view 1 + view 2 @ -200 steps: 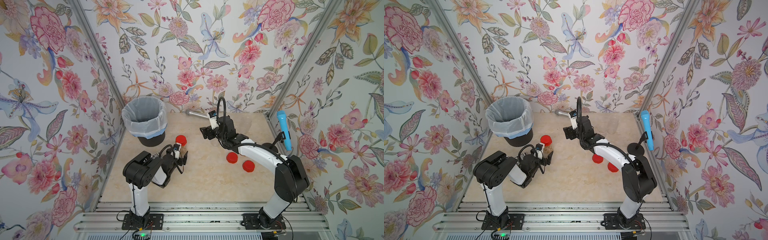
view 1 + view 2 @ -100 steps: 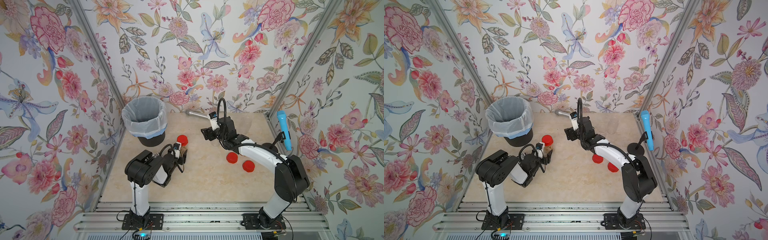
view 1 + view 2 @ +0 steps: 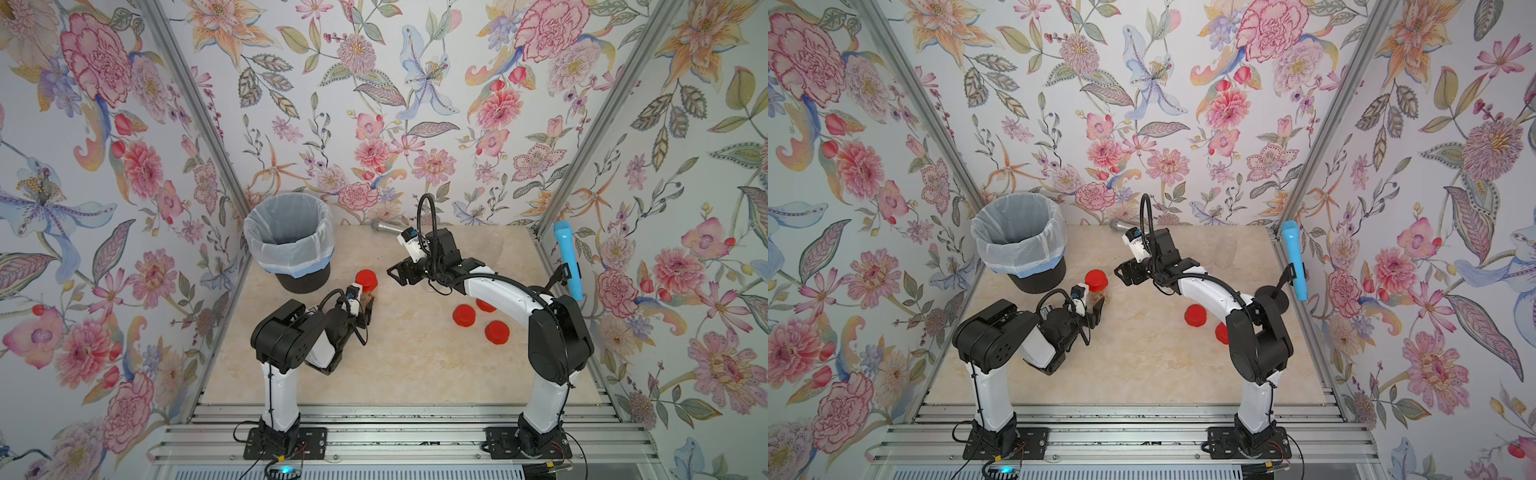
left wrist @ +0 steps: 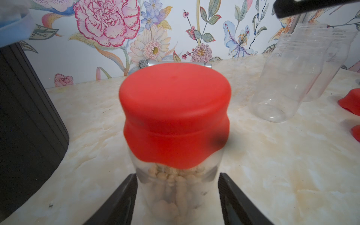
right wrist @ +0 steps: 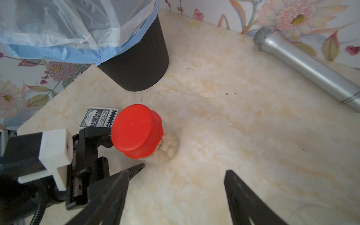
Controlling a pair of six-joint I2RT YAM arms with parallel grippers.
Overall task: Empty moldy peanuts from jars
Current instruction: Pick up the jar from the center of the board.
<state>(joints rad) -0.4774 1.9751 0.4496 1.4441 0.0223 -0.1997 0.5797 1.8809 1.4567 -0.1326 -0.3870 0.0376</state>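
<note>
I see 1 capped jar (image 4: pixel 175 116), red-lidded and upright between my left gripper's fingers, holding pale moldy peanuts (image 4: pixel 171 178); clear empty jars (image 4: pixel 288 74) stand lidless at 2 o'clock.

This is a staged robot test booth, not a lived-in room. Floral-wallpaper wall panels (image 3: pixel 374 104) meet at bare aluminium corner posts (image 3: pixel 200 109). The beige marble-look tabletop (image 3: pixel 415 365) ends at grooved aluminium rails (image 3: pixel 395 436), where two black-and-white robot arms (image 3: pixel 278 390) are bolted down on black plates (image 3: pixel 528 446).

A black bin (image 3: pixel 305 281) lined with a white bag stands at the back left of the marble table (image 3: pixel 415 365), with a card box (image 5: pixel 99 116) nearby. A silver microphone (image 5: pixel 307 66) lies by the back wall. A blue microphone (image 3: pixel 567 259) stands tilted at the right wall.
</note>
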